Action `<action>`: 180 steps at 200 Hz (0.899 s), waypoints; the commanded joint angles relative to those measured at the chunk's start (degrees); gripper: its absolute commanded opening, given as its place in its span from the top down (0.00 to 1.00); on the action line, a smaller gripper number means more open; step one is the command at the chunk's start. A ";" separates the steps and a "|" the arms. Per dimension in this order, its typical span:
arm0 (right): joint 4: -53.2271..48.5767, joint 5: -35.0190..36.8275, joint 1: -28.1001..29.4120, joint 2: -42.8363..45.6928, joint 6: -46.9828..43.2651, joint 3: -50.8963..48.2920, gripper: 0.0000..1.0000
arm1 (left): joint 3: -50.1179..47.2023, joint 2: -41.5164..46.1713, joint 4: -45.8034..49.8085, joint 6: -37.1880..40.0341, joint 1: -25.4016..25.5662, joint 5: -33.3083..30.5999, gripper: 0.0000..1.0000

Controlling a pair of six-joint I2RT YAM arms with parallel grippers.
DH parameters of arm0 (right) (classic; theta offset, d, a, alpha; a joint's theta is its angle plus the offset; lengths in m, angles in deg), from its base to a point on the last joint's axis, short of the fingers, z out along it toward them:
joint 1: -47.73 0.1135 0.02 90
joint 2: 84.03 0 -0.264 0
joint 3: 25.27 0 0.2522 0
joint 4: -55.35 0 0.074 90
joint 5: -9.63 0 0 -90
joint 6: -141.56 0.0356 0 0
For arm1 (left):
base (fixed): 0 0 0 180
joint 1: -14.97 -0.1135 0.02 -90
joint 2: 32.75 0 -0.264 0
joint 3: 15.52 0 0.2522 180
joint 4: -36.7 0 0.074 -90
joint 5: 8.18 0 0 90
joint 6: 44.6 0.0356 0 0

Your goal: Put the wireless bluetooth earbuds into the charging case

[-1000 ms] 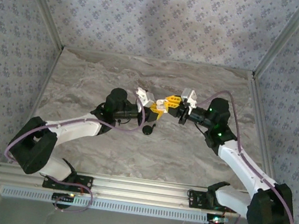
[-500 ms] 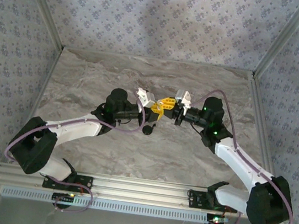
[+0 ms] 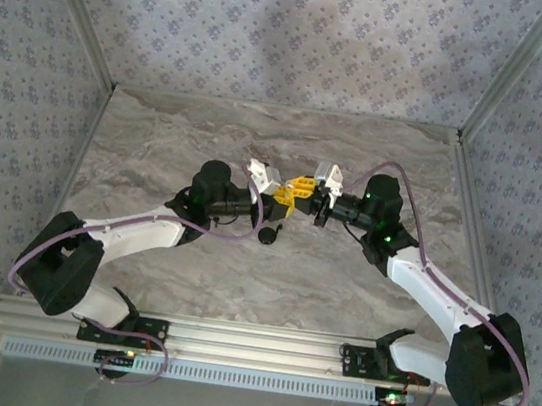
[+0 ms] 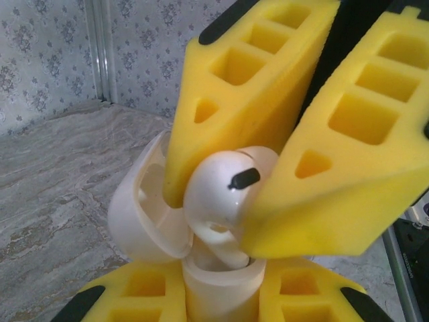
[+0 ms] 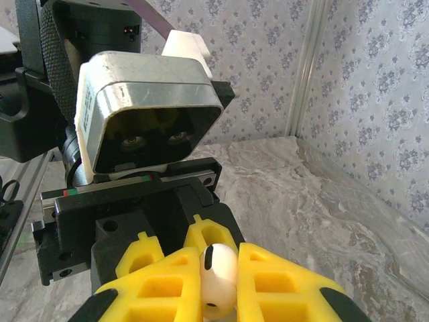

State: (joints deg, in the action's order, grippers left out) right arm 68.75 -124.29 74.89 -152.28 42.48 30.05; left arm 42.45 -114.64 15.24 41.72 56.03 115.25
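Seating a slick, feather-light earbud [image 4: 218, 191] into the open charging case [image 4: 144, 221].
Right claw [image 5: 218, 295] pinches its bulb; left claw [image 4: 218, 302], just below, clamps the case body. Both are hard glossy shells, likely to slip.

Soft, even light from overhead — bright in every view, no hard shadows. In the top external view a dim, blurred shadow sits on the back wall [image 3: 306, 26] beyond the jaws. In the left wrist view the earbud [image 4: 218, 191] pinched between the right gripper [image 4: 224, 211] jaws carries only a mild sheen, while the charging case [image 4: 144, 221] just beneath them is shaded inside. In the right wrist view the yellow fingers [image 5: 281, 288] nearest the lens look slightly soft
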 commanded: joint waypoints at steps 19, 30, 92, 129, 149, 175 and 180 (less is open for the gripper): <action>-6.24 0.15 0.04 3.22 -2.97 -1.06 0.85 | 1.93 1.75 -3.48 0.20 0.44 -0.03 0.88; -7.77 0.11 0.00 3.81 -3.46 -1.29 0.84 | 2.02 1.77 -3.46 0.22 0.48 -0.03 0.88; -10.45 -0.28 -0.71 5.13 -4.78 -1.54 0.83 | 2.02 1.98 -3.37 0.24 0.47 -0.19 0.88; -11.38 -0.72 -0.99 5.67 -5.16 -1.50 0.83 | 2.00 2.26 -3.10 0.27 0.43 -0.25 0.88; -11.23 -0.86 -1.03 5.60 -5.05 -1.46 0.82 | 1.96 2.18 -3.10 0.38 0.48 -0.13 0.88; -8.53 -1.12 -0.81 4.56 -3.71 -0.17 0.83 | 2.06 1.58 -3.78 -0.18 0.48 0.39 0.88; -8.37 -1.32 -0.71 4.25 -3.59 0.37 0.82 | 1.98 1.47 -4.01 -0.34 0.50 0.48 0.88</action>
State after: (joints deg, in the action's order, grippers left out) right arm 60.48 -123.24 73.75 -147.51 38.19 29.50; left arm 42.45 -114.50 15.68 41.74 56.88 115.69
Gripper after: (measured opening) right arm 0.177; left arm 0.196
